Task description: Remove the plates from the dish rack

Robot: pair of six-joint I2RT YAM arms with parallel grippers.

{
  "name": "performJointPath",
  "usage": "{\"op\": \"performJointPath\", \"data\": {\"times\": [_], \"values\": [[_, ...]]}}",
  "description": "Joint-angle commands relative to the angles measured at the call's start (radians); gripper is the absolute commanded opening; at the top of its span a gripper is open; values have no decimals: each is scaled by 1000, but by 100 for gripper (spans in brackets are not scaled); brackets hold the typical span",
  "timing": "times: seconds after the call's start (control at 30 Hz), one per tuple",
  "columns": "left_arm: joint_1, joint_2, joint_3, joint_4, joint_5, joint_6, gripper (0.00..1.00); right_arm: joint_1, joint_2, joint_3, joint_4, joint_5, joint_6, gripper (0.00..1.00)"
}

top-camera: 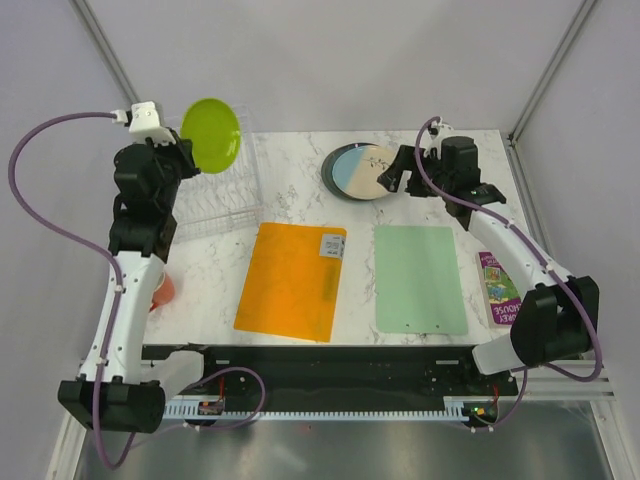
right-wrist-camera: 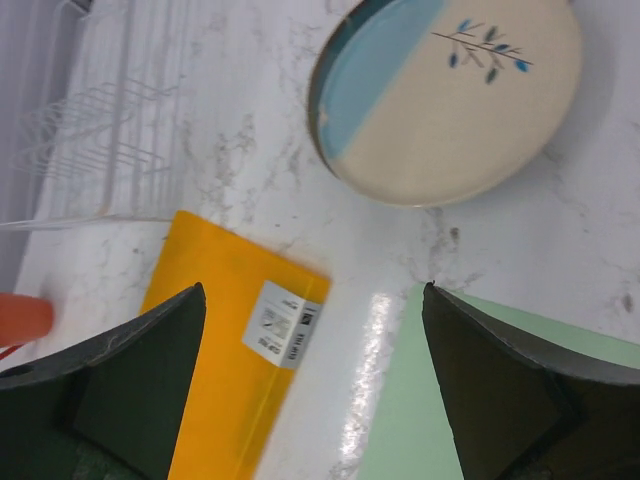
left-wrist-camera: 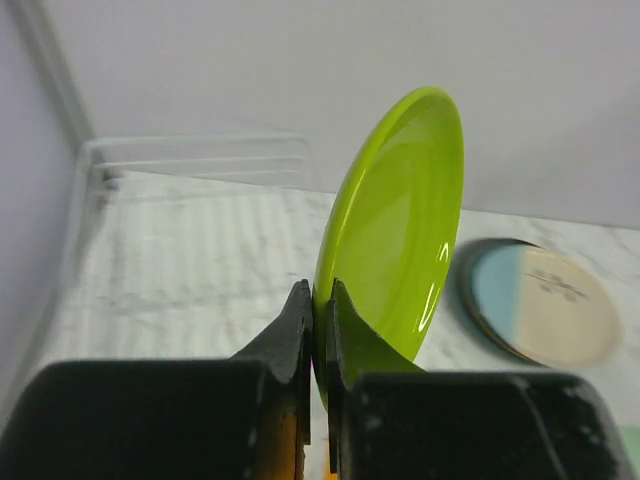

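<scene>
Top view looks down on the whole table. Wrist views look forward at close range; all three share the plate stack.

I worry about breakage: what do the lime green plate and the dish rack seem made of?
The lime green plate: likely glazed ceramic or glossy plastic, smooth with sharp bright highlights. The dish rack: thin wire, white or clear coated, perhaps plastic; the table shows through its grid.

1. One lime plate.
2. One pile of plates; how many, I cannot tell.
3. One dish rack.
4. Two mats: one orange mat, one green mat.
5. One orange cup.
6. One purple book.
</scene>
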Motion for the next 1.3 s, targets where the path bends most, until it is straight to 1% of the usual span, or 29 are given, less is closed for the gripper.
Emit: {"op": "performJointPath", "data": {"times": [0.0,0.03,0.07,0.13,0.17,0.23,0.47,0.57,0.77,0.83,0.87,0.93,0.97,1.0,1.03,1.07,1.1,1.13,1.2,1.23,1.27], "values": [[0,-10,-91,-6,409,-302,2,59,-84,-72,256,-164,188,95],[0,-12,-117,8,443,-322,2,71,-87,-83,295,-172,205,95],[0,-10,-131,25,527,-360,2,85,-86,-85,312,-176,215,95],[0,-7,-164,75,637,-403,2,125,-79,-74,326,-178,232,95],[0,-7,-178,97,664,-453,2,135,-81,-75,344,-178,240,95],[-3,-10,-220,147,699,-499,2,162,-79,-77,358,-179,257,95],[-33,-21,-295,258,756,-593,2,232,-30,-54,398,-187,287,95],[-59,-21,-315,286,755,-615,2,269,-7,-42,412,-181,295,95],[-112,-16,-349,290,716,-619,2,316,20,-20,407,-149,292,94],[-128,-16,-358,290,702,-615,2,326,29,-16,407,-147,289,92],[-133,-15,-364,290,698,-615,2,330,32,-11,407,-147,289,88],[-139,-16,-372,290,696,-615,2,333,46,-6,407,-152,286,68],[-141,-16,-378,292,695,-616,2,333,49,-3,409,-156,284,60],[-148,-16,-381,295,698,-618,2,335,58,0,409,-162,284,57],[-152,-18,-382,295,698,-616,2,335,63,0,416,-167,284,49],[-153,-18,-385,295,696,-615,2,335,69,1,418,-170,284,23],[-153,-19,-389,293,687,-613,2,335,74,3,416,-160,284,6],[-155,-19,-393,290,679,-612,2,335,72,4,413,-153,283,0],[-153,-25,-393,258,649,-587,2,335,74,20,390,-129,248,0],[-153,-25,-392,240,635,-573,7,335,72,29,358,-117,234,0],[-153,-25,-387,223,621,-555,26,333,71,41,346,-100,220,0]]}}
